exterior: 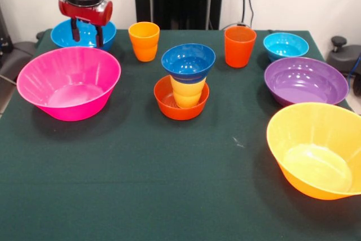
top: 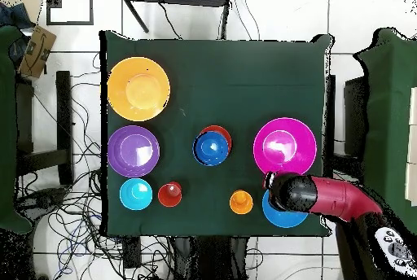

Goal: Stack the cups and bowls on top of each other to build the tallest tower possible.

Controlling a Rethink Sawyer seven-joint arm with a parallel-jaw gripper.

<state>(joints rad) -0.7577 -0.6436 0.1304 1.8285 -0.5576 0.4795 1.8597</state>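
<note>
The tower stands mid-table: a small orange-red bowl [exterior: 181, 105] as base, a yellow cup [exterior: 188, 91] in it, and a dark blue bowl [exterior: 188, 60] on top; it also shows in the overhead view [top: 212, 147]. The light orange cup [exterior: 144, 40] and the red-orange cup [exterior: 240, 46] stand apart at the far side. The cyan bowl [exterior: 285, 45] sits at the far right. My gripper [exterior: 86, 32] hangs open and empty over the medium blue bowl [exterior: 83, 35] at the far left.
The large pink bowl [exterior: 69, 82] sits just in front of the gripper. The purple bowl [exterior: 306, 80] and the large yellow-orange bowl [exterior: 318, 148] lie on the right. My arm [top: 342, 199] reaches in over the table's edge.
</note>
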